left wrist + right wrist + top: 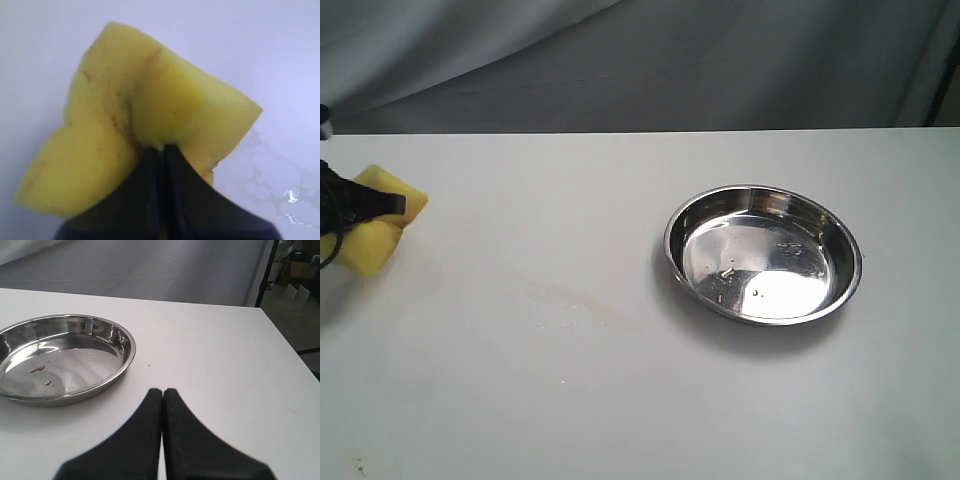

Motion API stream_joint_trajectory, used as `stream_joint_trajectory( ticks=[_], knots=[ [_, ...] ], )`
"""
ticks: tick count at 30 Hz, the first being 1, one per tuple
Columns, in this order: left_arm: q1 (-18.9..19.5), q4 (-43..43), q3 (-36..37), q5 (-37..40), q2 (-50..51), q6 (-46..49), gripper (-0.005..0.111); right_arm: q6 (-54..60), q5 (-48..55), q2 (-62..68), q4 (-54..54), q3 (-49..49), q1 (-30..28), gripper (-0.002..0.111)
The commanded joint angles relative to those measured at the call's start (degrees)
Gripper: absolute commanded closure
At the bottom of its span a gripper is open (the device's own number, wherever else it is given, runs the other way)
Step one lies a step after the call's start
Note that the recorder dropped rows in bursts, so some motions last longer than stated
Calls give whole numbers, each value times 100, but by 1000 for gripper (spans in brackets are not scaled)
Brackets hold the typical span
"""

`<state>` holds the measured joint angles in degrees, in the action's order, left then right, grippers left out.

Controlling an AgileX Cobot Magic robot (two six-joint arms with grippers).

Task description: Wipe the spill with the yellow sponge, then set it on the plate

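The yellow sponge [382,222] hangs at the far left edge of the exterior view, pinched and folded in my left gripper [390,207]. In the left wrist view the sponge [125,130] bulges around the gripper [162,146], whose black fingers are squeezed together on its crease. The spill [575,305] is a faint brownish streak on the table, right of the sponge and left of the plate; it shows as a wet patch [277,187] in the left wrist view. The steel plate [763,252] sits at centre right. My right gripper [162,389] is shut on nothing, beside the plate [60,360].
The white table [620,400] has a grey cloth backdrop behind its far edge. In the right wrist view the table's edge [285,345] drops to the floor, with a dark stand leg [266,270] beyond. A few brown specks lie in the plate.
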<state>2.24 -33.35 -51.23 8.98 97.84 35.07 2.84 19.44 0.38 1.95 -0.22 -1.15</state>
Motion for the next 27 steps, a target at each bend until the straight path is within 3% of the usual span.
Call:
stream_joint_trajectory(
  ticks=[1,6,13,27],
  knots=[
    [-110,-142,22,-2,-445,-55,107,-26,-21,-38,38,22,8,108],
    [-606,-191,22,38,-636,-55,107,-26,-21,-38,38,22,8,108],
    [-1683,-191,22,-168,-639,-55,107,-26,-21,-38,38,22,8,108],
    [-4188,-191,22,-2090,-639,-55,107,-26,-21,-38,38,22,8,108]
  ],
)
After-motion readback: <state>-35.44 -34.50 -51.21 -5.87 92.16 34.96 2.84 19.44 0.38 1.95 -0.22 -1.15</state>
